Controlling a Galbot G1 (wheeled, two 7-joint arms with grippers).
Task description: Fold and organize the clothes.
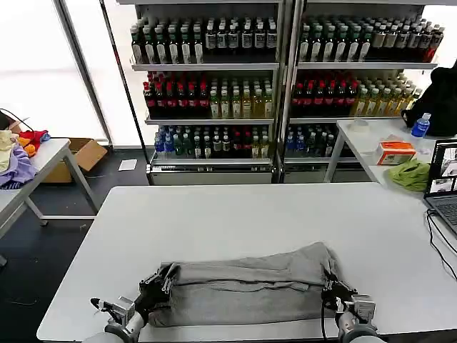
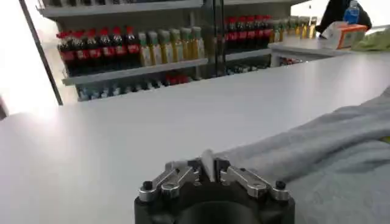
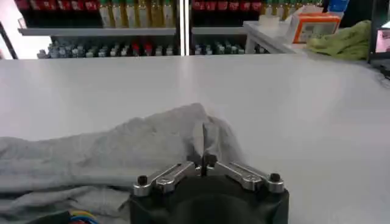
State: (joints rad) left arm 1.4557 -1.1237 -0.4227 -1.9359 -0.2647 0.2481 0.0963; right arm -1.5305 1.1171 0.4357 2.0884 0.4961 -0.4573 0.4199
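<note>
- The light grey T-shirt (image 1: 246, 286) is lying bunched into a long, wrinkled band across the near part of the white table (image 1: 235, 214), close to the table's front edge and running between the two grippers.
- The left gripper (image 1: 158, 281) is sitting at the left end of the T-shirt, down by the table's near edge; in the left wrist view its fingers (image 2: 207, 165) are pressed together on a small fold of the grey fabric, pinching it.
- The right gripper (image 1: 333, 289) is sitting at the right end of the T-shirt, also close to the table's near edge; in the right wrist view its fingers (image 3: 203, 159) are drawn tight together on a raised ridge of the cloth, pinching the T-shirt (image 3: 122, 152) there.
- A few coloured wires are showing in front of the grey fabric, just beside the right gripper's body.
- The T-shirt's upper layer is humping up towards its right end, where a rounded lobe is reaching farthest from the table's near edge.
- Behind the table, shelves of bottled drinks (image 1: 214, 86) are standing against the window wall.
- A lime-green cloth (image 1: 410, 174) and an orange box (image 1: 395, 151) are resting on a second table beyond the white table's far right corner.
- A laptop (image 1: 444, 182) is sitting open off the white table's right edge, with a black cable trailing onto the table.
</note>
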